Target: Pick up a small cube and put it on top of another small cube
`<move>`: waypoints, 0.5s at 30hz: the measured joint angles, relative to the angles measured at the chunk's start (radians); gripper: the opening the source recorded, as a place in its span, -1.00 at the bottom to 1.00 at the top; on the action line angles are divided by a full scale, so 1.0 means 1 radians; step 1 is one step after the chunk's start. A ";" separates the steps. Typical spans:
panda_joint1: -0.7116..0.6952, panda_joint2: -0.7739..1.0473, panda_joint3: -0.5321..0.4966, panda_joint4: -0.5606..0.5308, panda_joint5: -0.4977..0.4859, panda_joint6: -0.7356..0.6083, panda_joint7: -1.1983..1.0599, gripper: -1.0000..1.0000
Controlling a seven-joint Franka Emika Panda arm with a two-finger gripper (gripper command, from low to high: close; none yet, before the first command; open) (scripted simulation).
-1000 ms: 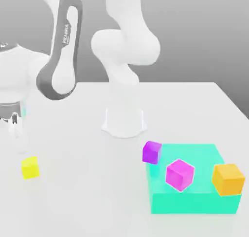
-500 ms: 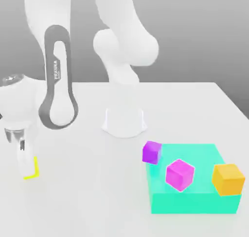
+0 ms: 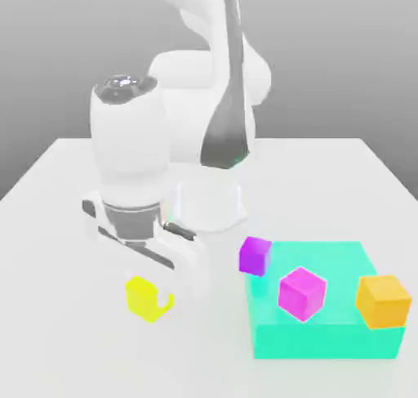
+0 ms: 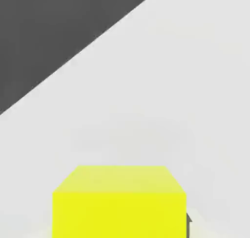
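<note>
The small yellow cube is held between the fingers of my gripper, which is shut on it, low over the white table at the exterior view's left of centre. In the hand view the yellow cube sits close in front of the camera with the table beyond it. The orange cube rests on the right end of a flat teal block, well to the exterior view's right of my gripper.
A purple cube and a magenta cube lie between the gripper and the orange cube: one at the teal block's far left corner, one on its top. The arm's white base stands behind. The white table runs on at the left and front.
The gripper came down on the yellow cube at the left, shut on it, and has carried it rightwards toward the middle of the table. The arm swung round with it.
</note>
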 joint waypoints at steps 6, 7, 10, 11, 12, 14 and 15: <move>0.275 -0.041 0.149 0.095 -0.012 -0.138 0.065 -1.00; 0.328 -0.049 0.176 0.112 -0.014 -0.164 0.076 -1.00; 0.469 0.005 0.157 0.115 -0.048 -0.117 0.110 -1.00; 0.449 0.032 0.132 0.109 -0.057 -0.084 0.118 -1.00; 0.430 0.062 0.120 0.103 -0.068 -0.049 0.126 -1.00; 0.425 0.080 0.115 0.098 -0.075 -0.027 0.131 1.00; 0.425 0.080 0.115 0.098 -0.075 -0.027 0.131 1.00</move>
